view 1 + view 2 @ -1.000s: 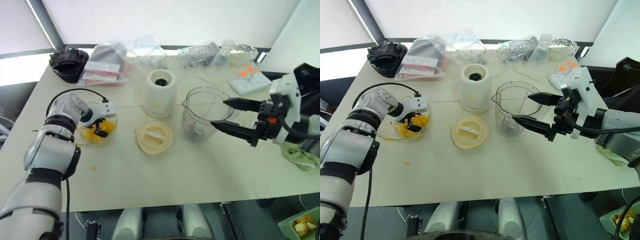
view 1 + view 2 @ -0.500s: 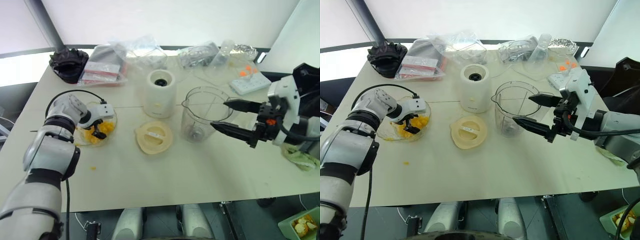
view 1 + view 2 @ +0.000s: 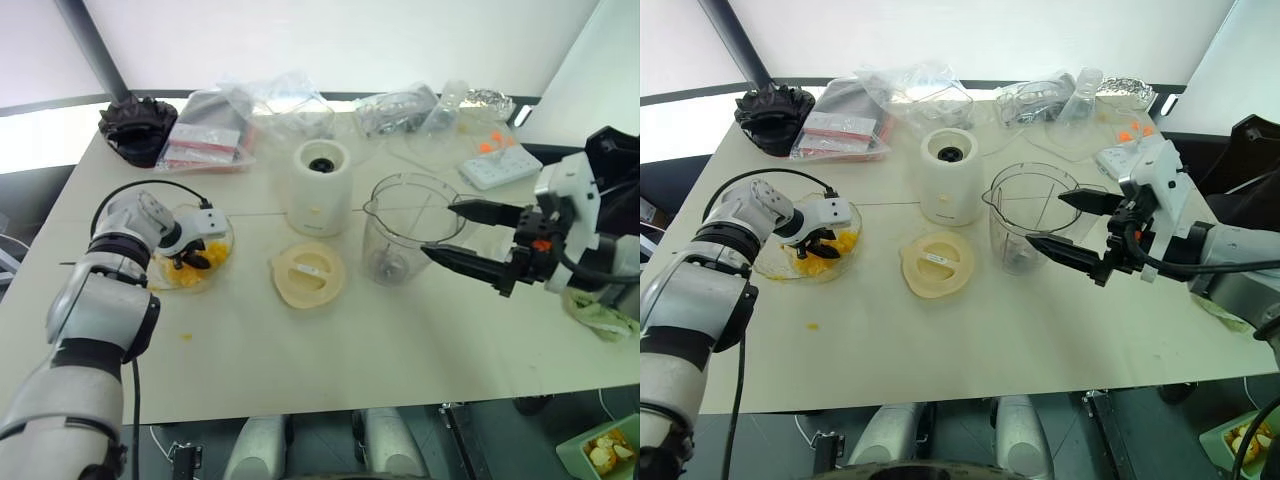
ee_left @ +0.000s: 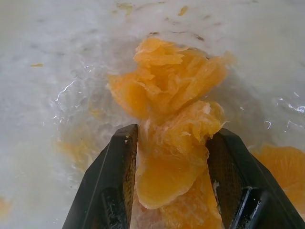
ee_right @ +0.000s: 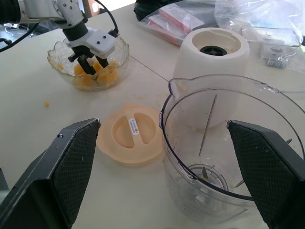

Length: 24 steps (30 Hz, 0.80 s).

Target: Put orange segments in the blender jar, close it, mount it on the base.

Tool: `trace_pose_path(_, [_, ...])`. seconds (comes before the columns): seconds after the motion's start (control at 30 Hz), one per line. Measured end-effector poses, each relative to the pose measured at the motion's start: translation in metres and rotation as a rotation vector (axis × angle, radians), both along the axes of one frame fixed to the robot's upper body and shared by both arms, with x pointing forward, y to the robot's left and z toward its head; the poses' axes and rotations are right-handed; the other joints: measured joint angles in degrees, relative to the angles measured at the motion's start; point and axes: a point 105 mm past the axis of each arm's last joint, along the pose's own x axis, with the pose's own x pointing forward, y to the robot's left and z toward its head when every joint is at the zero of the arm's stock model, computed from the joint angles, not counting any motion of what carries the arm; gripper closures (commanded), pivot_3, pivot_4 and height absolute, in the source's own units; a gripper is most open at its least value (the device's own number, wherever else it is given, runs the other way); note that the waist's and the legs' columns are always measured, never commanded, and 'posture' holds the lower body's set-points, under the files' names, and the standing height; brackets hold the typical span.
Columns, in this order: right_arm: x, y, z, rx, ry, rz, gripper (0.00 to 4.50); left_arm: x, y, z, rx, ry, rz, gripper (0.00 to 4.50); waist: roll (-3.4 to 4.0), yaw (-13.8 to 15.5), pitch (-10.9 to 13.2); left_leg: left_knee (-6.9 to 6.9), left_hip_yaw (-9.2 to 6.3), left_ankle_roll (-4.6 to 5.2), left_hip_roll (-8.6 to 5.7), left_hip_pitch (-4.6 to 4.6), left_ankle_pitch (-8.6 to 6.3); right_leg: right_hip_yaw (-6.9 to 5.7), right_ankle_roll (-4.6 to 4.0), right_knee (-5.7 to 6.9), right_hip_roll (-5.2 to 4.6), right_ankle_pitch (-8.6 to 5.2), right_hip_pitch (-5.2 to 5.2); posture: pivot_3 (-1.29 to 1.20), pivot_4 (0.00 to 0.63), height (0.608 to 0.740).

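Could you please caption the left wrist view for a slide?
Left gripper closing on orange segments in the glass dish.

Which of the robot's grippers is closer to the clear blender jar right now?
Right. The right gripper hovers beside the blender jar; the left gripper is across the table in the glass dish.

The scene is brightly and evenly lit by daylight diffused through the pale translucent wall [image 3: 330, 40] behind the cream table [image 3: 330, 350]. Only soft shadows are cast. Glare is seen on the crumpled clear plastic bags [image 3: 285, 100]. Wet highlights glisten around the sharply focused orange-yellow fruit chunks [image 4: 171, 143].
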Motion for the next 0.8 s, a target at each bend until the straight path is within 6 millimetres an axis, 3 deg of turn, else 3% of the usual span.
trace_pose_path(0.1, [0.000,0.001,0.000,-0.003,-0.003,0.000,0.00,0.000,0.000,0.000,0.003,0.003,-0.001,3.20,0.00,0.0,0.0,0.00,0.00,0.00,0.00,0.00,0.00,0.00,0.00,0.00,0.00,0.00,0.00,0.00,0.150,0.740])
trace_pose_path(0.17, [0.000,0.000,0.000,-0.004,-0.004,-0.002,0.00,-0.001,0.001,-0.001,0.006,0.004,-0.001,4.22,0.00,0.0,0.0,0.00,0.00,0.00,0.00,0.00,0.00,0.00,0.00,0.00,0.00,0.00,0.00,0.00,0.150,0.740])
trace_pose_path(0.2, [0.000,0.000,0.000,-0.005,-0.004,-0.004,0.00,0.000,0.001,-0.001,0.007,0.001,0.000,4.44,0.00,0.0,0.0,0.00,0.00,0.00,0.00,0.00,0.00,0.00,0.00,0.00,0.00,0.00,0.00,0.00,0.150,0.740])
trace_pose_path(0.6, [0.002,-0.002,0.002,-0.015,-0.029,-0.020,0.00,0.001,0.001,0.000,-0.014,-0.010,0.018,4.44,0.00,0.0,0.0,0.00,-0.01,0.00,0.00,0.00,0.00,-0.01,0.00,0.00,0.00,0.00,0.01,0.00,0.150,0.740])
trace_pose_path(0.8, [0.003,-0.002,0.002,-0.020,-0.037,-0.023,0.00,0.002,0.001,0.010,-0.167,-0.033,0.092,4.44,-0.05,0.0,0.0,0.01,-0.02,0.00,0.00,-0.03,0.00,-0.02,0.00,0.00,0.00,0.00,-0.01,0.00,0.150,0.740])
